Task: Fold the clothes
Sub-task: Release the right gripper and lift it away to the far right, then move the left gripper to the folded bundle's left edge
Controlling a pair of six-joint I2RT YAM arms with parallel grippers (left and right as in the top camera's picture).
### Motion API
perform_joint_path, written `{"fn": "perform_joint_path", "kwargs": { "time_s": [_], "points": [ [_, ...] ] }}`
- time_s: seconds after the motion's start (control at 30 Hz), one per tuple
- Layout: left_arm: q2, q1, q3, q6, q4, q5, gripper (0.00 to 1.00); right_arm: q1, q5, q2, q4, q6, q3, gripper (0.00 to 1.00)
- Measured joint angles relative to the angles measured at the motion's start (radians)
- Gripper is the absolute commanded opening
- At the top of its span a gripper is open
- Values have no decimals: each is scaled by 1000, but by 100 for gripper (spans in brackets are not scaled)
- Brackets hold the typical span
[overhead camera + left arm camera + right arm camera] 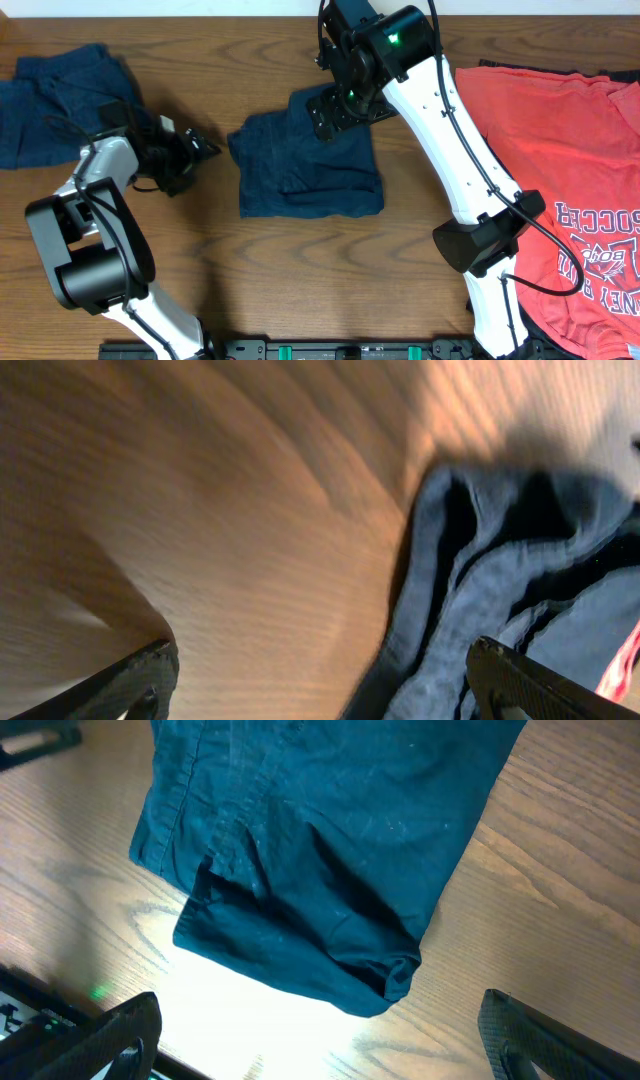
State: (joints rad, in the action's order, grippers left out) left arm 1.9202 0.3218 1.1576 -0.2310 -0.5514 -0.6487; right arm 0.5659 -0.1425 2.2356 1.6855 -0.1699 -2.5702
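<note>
Near right, the red shirt (570, 170) lies on the surface (300, 270). The left fingers (130, 685), spread and empty, sit left of the folded shirt (310, 165); the right fingers (120, 1035), spread, hover above its far edge. Far left lies the crumpled shirt (55, 100).

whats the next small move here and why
Probably ease the left pincer right to the near edge of the middle navy shirt and close on it. Both pincers are open and empty, the right pincer hovers over the shirt's top edge, and the shirt lies only roughly folded.
</note>
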Motion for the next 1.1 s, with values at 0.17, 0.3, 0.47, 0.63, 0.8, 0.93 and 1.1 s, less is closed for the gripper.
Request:
{"fn": "perform_joint_path", "kwargs": {
  "time_s": [0.17, 0.3, 0.47, 0.63, 0.8, 0.93, 1.1],
  "points": [
    [-11, -16, -18, 32, -8, -117, 94, 0, 2, 0, -1, 13, 0, 99],
    [-13, -16, -18, 50, -10, -175, 93, -7, 59, 0, -14, 11, 0, 99],
    [-13, -16, -18, 53, -25, -204, 94, -125, 149, 0, -27, -45, 0, 99],
    [-37, -16, -18, 65, -42, -213, 94, -332, 205, 15, 5, -98, 3, 99],
    [-144, -32, -18, 76, -39, -214, 94, -461, 198, 43, 7, -112, 77, 99],
    [-238, -91, -18, 79, -51, -212, 95, -486, 180, 65, -3, -112, 155, 99],
    [-230, -233, -18, 79, -52, -184, 95, -478, 163, 71, -8, -112, 178, 99]
  ]
}}
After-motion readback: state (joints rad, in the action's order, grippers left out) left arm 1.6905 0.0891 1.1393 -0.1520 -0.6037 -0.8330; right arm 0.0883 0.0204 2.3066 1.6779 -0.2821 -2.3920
